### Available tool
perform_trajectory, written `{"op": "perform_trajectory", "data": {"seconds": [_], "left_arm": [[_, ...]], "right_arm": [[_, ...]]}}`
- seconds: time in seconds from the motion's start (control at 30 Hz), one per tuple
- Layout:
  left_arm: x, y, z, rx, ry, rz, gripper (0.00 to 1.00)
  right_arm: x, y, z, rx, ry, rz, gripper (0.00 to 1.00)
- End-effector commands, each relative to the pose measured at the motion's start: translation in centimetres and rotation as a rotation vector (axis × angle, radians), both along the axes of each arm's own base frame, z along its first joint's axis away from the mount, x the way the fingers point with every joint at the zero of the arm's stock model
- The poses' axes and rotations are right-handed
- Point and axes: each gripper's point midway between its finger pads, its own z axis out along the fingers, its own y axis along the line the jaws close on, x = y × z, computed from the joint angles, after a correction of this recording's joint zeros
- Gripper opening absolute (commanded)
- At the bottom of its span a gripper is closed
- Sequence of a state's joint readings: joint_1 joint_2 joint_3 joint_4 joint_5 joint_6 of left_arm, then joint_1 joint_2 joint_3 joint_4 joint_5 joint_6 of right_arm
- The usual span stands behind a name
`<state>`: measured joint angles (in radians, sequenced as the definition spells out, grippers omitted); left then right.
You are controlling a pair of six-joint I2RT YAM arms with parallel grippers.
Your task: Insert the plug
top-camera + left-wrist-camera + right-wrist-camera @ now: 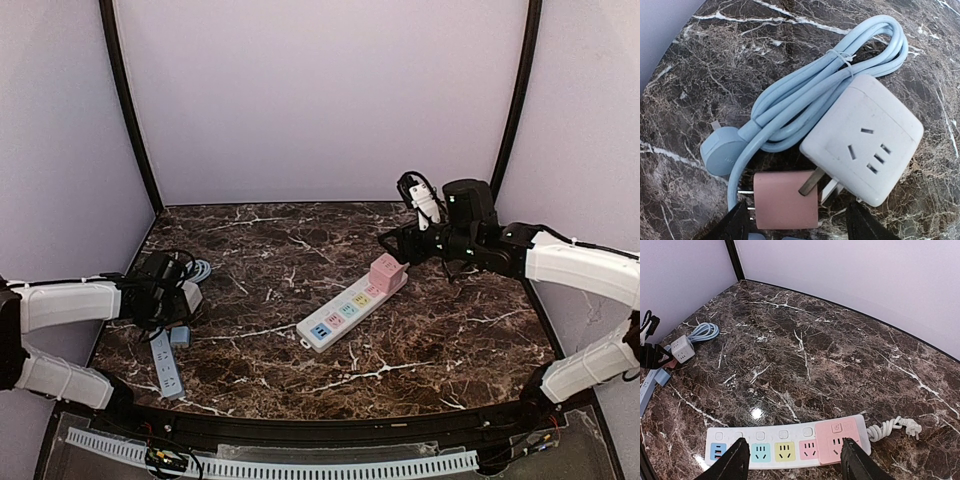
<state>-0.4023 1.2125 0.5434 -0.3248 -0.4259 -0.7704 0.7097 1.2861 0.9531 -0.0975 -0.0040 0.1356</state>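
Looking at your left gripper first, you can see its two dark fingers standing apart, not pinching anything. A pink plug lies flat on the table between them, closer to one finger than the other, with its thin metal pins pointing at the near one. You cannot tell from this view if that finger touches it; the other finger is clear of it. A white cube socket sits just past the pink plug, and the cube's own metal pins rest against the plug's far edge. A light blue cord, tied in a loop, curls around the far side of the cube. It ends in a round blue plug lying beside the pink one. From above, you can see a blue power strip near this arm, toward the front of the dark marble table.

Your right gripper is open too, with nothing in it. Its fingers hang over a long white power strip with blue, green, yellow and pink sockets in a row. A pink block sits on one end of that strip, the end where a curly white cord comes out. From above, this strip lies slanted in the middle of the table, well apart from the pink plug on the left.
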Motion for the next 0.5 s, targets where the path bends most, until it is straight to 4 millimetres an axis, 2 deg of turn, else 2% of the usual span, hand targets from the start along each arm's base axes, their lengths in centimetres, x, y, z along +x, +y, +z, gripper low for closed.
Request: {"op": "perform_trajectory", "data": {"seconds": [0.0,0.37,0.47], "left_arm": [[-0.12,0.19,-0.69,0.042,0.052,-0.008,0.65],[0.02,0.59,-1.47,0.068,0.058,0.007,0.56],[0.34,0.54,-1.49,0.068,0.045,0.009,0.49]], "right_arm": [[-0.12,0.25,0.15,0.010,-0.015,0.007,0.61],[-0.17,0.45,-0.24,0.007,-0.007,0.015,0.61],[-0.30,0.46,-0.14,0.009,-0.007,0.018,0.61]]}}
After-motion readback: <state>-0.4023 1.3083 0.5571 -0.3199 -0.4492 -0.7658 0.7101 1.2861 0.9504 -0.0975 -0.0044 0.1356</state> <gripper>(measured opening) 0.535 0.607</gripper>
